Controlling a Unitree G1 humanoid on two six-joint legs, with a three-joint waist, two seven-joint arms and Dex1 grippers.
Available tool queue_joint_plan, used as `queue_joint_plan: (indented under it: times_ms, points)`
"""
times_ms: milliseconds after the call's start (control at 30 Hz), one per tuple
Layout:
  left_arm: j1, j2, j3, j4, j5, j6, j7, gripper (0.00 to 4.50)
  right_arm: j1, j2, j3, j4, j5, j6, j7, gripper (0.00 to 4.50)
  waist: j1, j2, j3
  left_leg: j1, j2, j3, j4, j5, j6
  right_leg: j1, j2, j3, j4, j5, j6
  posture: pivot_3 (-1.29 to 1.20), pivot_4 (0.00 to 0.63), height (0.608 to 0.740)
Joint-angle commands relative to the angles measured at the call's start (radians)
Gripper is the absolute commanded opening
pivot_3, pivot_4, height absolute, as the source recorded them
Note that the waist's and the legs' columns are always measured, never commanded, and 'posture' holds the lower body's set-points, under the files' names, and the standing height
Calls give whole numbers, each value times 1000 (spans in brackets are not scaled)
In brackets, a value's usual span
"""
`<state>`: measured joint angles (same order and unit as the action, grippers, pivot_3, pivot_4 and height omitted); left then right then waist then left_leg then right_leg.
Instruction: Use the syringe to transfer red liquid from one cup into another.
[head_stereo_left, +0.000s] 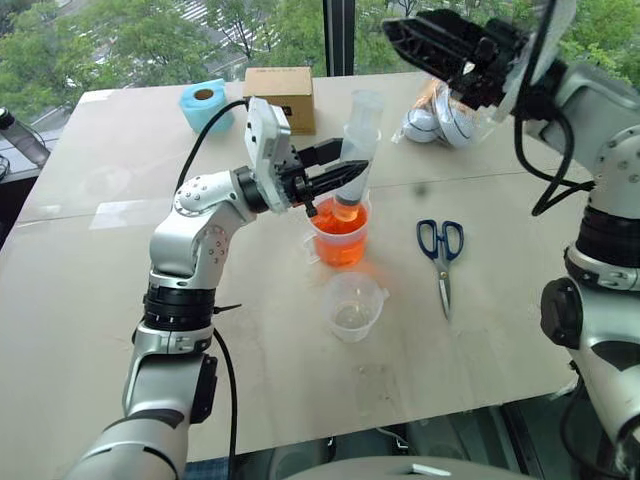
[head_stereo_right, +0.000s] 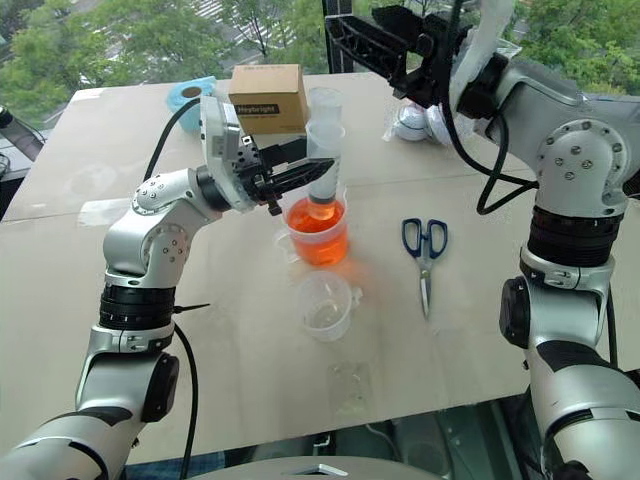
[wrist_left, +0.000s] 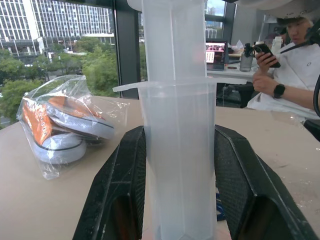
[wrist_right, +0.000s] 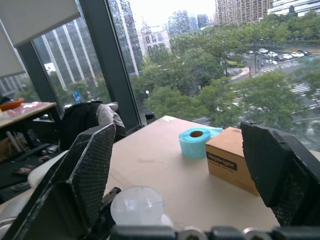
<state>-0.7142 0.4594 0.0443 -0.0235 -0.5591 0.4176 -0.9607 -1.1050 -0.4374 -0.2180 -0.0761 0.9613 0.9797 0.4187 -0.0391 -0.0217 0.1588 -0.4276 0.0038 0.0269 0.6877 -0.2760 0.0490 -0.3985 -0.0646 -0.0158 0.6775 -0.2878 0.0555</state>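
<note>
The clear syringe (head_stereo_left: 358, 150) stands upright with its tip down in the taller cup (head_stereo_left: 340, 240), which holds the red liquid (head_stereo_left: 340, 228). My left gripper (head_stereo_left: 340, 166) is shut on the syringe barrel (wrist_left: 177, 150), one finger (wrist_left: 120, 190) on each side of it. Nearer to me stands the shorter spouted cup (head_stereo_left: 355, 305), which looks empty. My right gripper (head_stereo_right: 360, 22) is open and raised above and to the right of the syringe, holding nothing. In the right wrist view the round plunger top (wrist_right: 137, 205) shows below the open right gripper (wrist_right: 182, 165).
Blue-handled scissors (head_stereo_left: 440, 250) lie right of the cups. At the table's far side are a cardboard box (head_stereo_left: 280, 95), a blue tape roll (head_stereo_left: 207, 103) and a plastic bag of shoes (head_stereo_left: 450, 120). A person with a phone (wrist_left: 290, 65) sits beyond the table.
</note>
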Motion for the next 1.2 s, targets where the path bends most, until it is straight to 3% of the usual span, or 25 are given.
queue_joint_plan:
  times_ms: [33,167,433,567,833,900,1200]
  points:
    - [-57,7,63,-29,-60,16,13,1356,-18,-35,-80,-34,68,1,15,4308,1,0,0,0,0,0,0,0,0,0,0,0,0,0,0,0,150,740]
    - [-74,37,78,-45,-71,35,5,1356,53,-46,-101,-56,82,-14,19,4308,1,0,0,0,0,0,0,0,0,0,0,0,0,0,0,0,150,740]
    - [-70,60,112,-132,-163,109,16,1356,416,-153,-56,-186,-25,-170,297,4308,10,0,0,-1,0,-1,0,0,0,1,0,2,-1,0,0,0,150,740]
    - [-53,59,124,-192,-234,166,33,1356,507,-184,-39,-212,-82,-230,340,4308,7,0,0,0,0,-1,0,0,0,1,0,2,-1,0,0,0,150,740]
    - [2,83,139,-333,-496,356,34,1356,509,-189,-66,-193,-84,-252,323,4308,5,0,0,2,0,-1,1,0,0,3,-4,3,0,0,0,0,150,740]
    - [29,89,141,-365,-541,380,37,1356,502,-204,-88,-193,0,-166,307,4308,6,0,0,3,0,-1,1,0,0,3,-4,3,0,0,0,0,150,740]
    - [165,156,141,-477,-566,364,18,1356,377,-241,-121,-209,153,-87,270,4308,7,0,0,6,0,0,0,0,0,5,-4,4,-2,0,0,0,150,740]
